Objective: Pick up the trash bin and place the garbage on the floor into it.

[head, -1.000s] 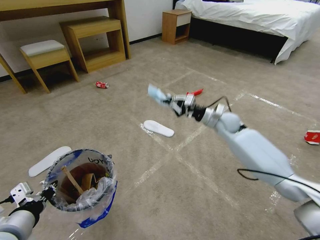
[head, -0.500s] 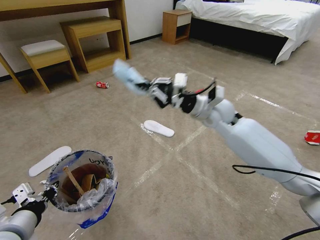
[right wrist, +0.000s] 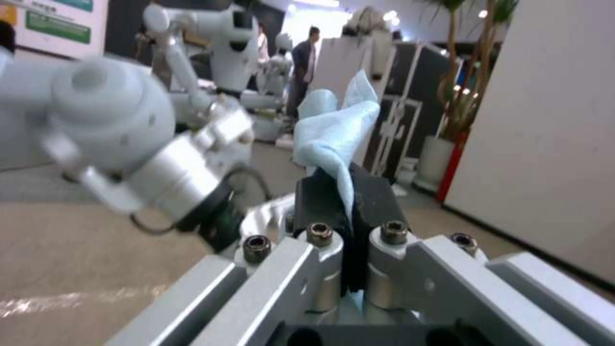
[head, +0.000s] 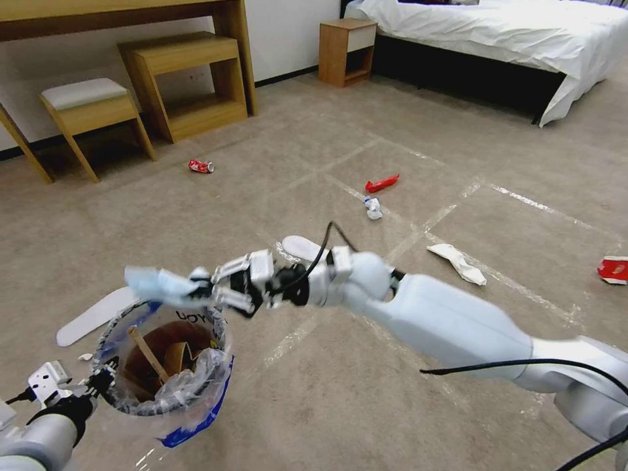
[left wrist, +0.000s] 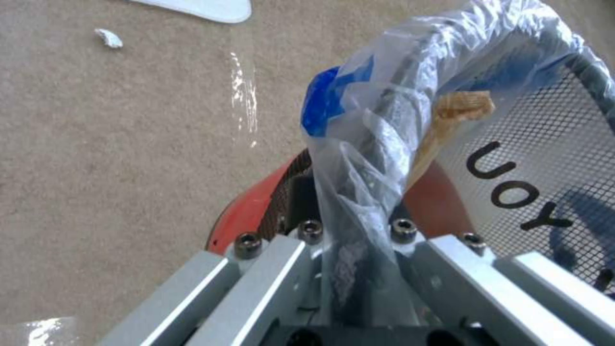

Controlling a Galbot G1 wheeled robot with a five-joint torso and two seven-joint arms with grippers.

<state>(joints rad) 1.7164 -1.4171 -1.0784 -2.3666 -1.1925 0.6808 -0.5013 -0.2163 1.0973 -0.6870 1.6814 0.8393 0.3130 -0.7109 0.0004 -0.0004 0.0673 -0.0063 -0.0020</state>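
Left gripper (head: 98, 381): low at the near left of the head view, fingers clamped on the rim and liner of the bin; in the left wrist view the crinkled plastic runs down between the two pads.

Small round red-and-blue mesh trash bin (head: 196, 415) lined with clear crinkled plastic: held off the beige-grey carpeted floor (head: 392, 405), slightly tilted, dark brown inside. Contents: a wooden stick (head: 146, 353) leaning on the wall, and a brown paper piece (head: 173, 356).

White flat slipper (head: 91, 317): on the carpet just beyond the bin, partly hidden by its rim. A small white scrap (head: 85, 357) lies near it.

Pale blue face mask (head: 157, 285): above the far rim of the bin, pinched at one end by the right gripper (head: 206, 291). In the right wrist view the black pads are closed on the mask (right wrist: 336, 129), which stands out past them.

Red can (head: 200, 166): far left, near the wooden furniture.

Second white slipper (head: 302, 247): mid-floor, partly behind the right arm.

Small white crumpled piece (head: 373, 208) and red wrapper (head: 382, 183): centre, near a shiny tape strip (head: 418, 229).

White crumpled tissue (head: 458, 263): right of centre.

Red-and-white item (head: 613, 269): at the right edge, kind unclear.
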